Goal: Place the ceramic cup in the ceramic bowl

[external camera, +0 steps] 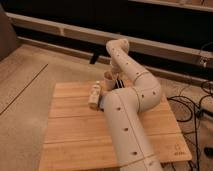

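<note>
Among the things at the far edge of the bench (75,130) are the ceramic cup (107,76) and, just in front of it, a small white carton (94,96). The ceramic bowl is not visible, probably hidden behind my arm (125,125). My pincer (117,82) hangs right beside the cup, arm folded down presumably to carry it; whether it is spread or pinching the cup, I cannot tell.

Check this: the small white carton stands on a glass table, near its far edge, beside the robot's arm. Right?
No. The camera view shows a wooden table, not glass. The small white carton does stand near its far edge beside the arm; the gripper is low beside the ceramic cup.
</note>
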Robot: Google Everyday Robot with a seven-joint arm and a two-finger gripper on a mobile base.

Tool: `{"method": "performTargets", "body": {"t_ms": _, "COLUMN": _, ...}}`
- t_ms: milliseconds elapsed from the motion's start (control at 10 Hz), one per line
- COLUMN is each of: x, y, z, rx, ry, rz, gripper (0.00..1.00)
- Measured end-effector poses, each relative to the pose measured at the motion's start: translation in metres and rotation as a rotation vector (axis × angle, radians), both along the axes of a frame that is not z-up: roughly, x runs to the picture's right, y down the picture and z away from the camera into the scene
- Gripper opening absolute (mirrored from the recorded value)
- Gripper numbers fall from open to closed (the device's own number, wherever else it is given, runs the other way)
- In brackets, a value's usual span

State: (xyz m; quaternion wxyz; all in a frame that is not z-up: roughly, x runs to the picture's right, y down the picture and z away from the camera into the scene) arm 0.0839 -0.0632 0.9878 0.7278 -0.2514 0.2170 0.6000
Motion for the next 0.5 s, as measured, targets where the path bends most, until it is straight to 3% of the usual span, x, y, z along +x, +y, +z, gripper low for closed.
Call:
{"method": "performTargets", "body": {"t_ms": 200, "x": -0.002, "y": -0.009, "z": 0.000, "rx": 0.019, "ry": 0.003, "rz": 0.000, "gripper": 0.00}}
{"method": "performTargets", "body": {"t_ms": 500, "x": -0.012, "y": -0.040, "z": -0.008, "rx": 0.091, "ry": -0.015, "rz": -0.004, "gripper": 0.00}}
